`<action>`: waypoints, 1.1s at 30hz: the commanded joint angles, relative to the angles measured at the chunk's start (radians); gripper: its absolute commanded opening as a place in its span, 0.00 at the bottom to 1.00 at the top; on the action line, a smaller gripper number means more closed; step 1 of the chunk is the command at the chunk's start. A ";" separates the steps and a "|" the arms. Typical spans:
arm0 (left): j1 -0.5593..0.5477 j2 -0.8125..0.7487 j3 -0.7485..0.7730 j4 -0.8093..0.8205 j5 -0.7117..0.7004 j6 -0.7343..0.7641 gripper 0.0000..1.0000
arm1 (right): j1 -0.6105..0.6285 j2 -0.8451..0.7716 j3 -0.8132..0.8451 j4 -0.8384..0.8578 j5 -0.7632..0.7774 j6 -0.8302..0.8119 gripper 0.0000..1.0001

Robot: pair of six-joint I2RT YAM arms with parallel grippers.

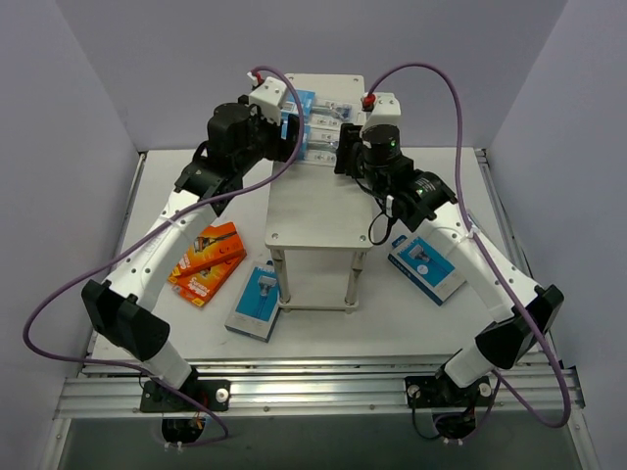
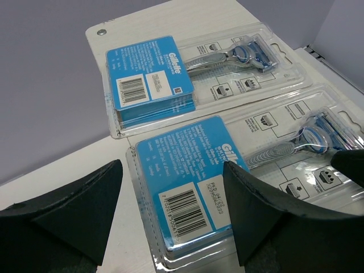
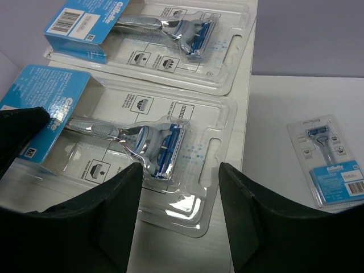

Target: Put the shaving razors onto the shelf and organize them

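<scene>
Tip for the nearer blister pack (image 2: 190, 182) near the shelf (image 1: 313, 211)'s far edge: left gripper (image 2: 170, 170) and right gripper (image 3: 181, 170) fingers are spread, pinching nothing, so nudge it square gently.

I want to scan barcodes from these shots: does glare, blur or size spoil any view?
Left wrist: barcodes on far blister pack and near blister pack sharp, little glare. Right wrist: glints on the near pack's clear plastic. Top external: even light, print too small.
</scene>
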 commanded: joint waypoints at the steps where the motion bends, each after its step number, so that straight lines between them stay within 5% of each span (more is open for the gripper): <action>1: 0.005 0.046 0.046 -0.035 0.025 0.011 0.80 | -0.041 0.043 -0.016 -0.063 0.009 0.018 0.51; 20: 0.020 0.101 0.114 -0.055 0.029 0.021 0.79 | -0.105 0.106 0.007 -0.009 -0.106 0.005 0.49; 33: 0.031 0.037 0.018 -0.044 0.026 0.015 0.79 | -0.078 0.090 -0.009 -0.007 -0.114 0.027 0.49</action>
